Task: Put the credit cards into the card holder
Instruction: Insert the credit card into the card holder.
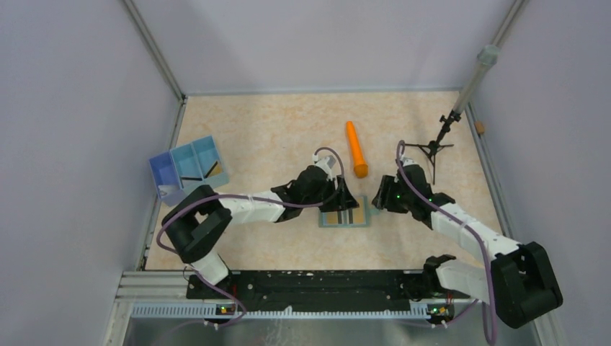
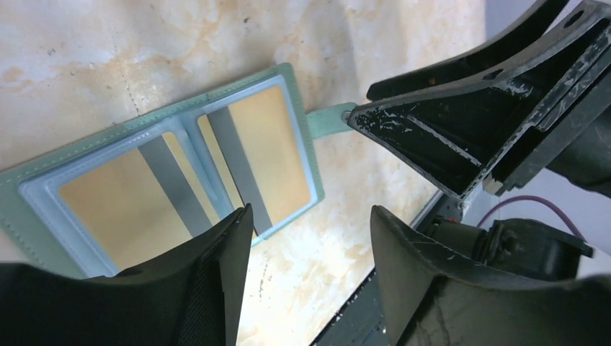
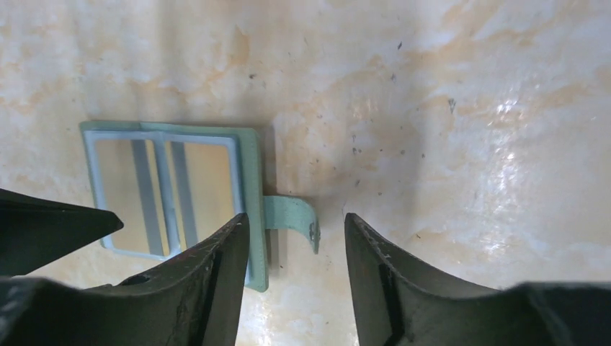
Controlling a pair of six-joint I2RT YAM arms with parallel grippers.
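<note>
— Lying open on the surface (image 1: 274, 137), the card holder (image 3: 253, 173) shows two credit cards (image 2: 277, 137) in its pale blue pockets.
— And the tools?
— The left tool (image 2: 310, 213) stands wide over its edge. The right tool (image 3: 295, 220) is also parted, holding nothing, at the strap (image 3: 288, 215).

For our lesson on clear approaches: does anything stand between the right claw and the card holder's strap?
Nothing visible does. The right claw hangs open above the strap, which lies bare on the table beside the card holder. The left claw hovers over the holder itself, clear of the strap.
</note>
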